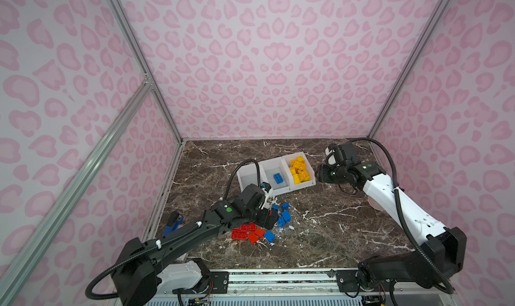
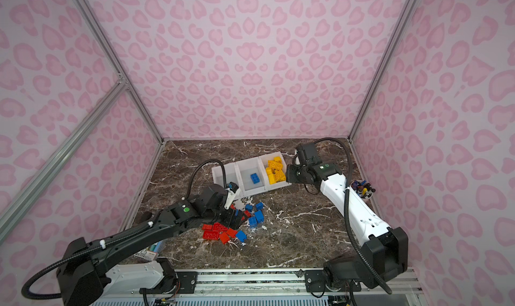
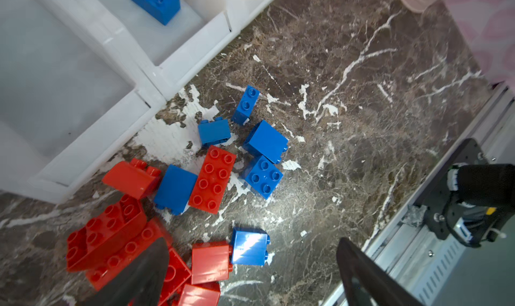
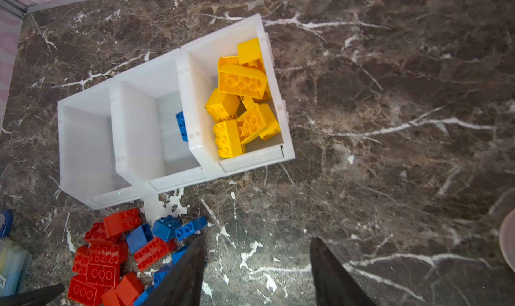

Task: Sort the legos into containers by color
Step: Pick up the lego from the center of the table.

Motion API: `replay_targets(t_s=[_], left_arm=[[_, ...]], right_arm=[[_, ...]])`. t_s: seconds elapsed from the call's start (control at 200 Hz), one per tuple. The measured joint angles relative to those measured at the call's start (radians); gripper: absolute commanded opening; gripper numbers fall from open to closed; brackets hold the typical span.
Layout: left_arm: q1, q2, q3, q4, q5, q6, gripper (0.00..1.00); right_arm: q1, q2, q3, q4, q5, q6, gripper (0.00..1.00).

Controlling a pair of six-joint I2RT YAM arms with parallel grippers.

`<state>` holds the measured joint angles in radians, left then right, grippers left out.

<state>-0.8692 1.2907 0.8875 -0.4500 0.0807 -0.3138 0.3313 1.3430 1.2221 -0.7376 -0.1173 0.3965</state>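
Left gripper (image 3: 254, 239): fingers spread wide, empty, above loose red/blue legos (image 3: 213, 179) on table (image 3: 362, 123), near containers (image 4: 178, 183). Blue brick (image 3: 249, 246) sits beneath finger gap (squarish, no clear long axis). Right gripper (image 4: 257, 238): fingers parted, empty, beside yellow-filled bin (image 4: 250, 162), well apart from pile. Left arm nearer.

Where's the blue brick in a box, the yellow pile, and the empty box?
Blue brick (image 1: 277, 178): in a top view, studded top.
Yellow pile (image 1: 299, 169): in a top view, pile's middle.
Empty box (image 4: 86, 151): right wrist view, bare floor.
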Motion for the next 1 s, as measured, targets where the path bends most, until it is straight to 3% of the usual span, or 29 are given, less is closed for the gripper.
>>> replay_targets(t_s=[0.2,0.39,0.82,1.0], left_arm=[[-0.107,0.242,0.174,-0.07,-0.074,0.095,0.91],[-0.135,0.378,0.261,-0.1,-0.141,0.157,0.89],[-0.146,0.507,0.296,-0.156,-0.212,0.28,0.83],[-0.146,0.55,0.328,-0.159,-0.22,0.315,0.69]], right_arm=[[-0.061,-0.103,-0.119,0.037,-0.023,0.019,0.62],[-0.066,-0.11,-0.14,0.054,-0.049,0.037,0.62],[-0.069,-0.107,-0.157,0.061,-0.07,0.038,0.61],[-0.07,-0.109,-0.164,0.06,-0.074,0.042,0.59]])
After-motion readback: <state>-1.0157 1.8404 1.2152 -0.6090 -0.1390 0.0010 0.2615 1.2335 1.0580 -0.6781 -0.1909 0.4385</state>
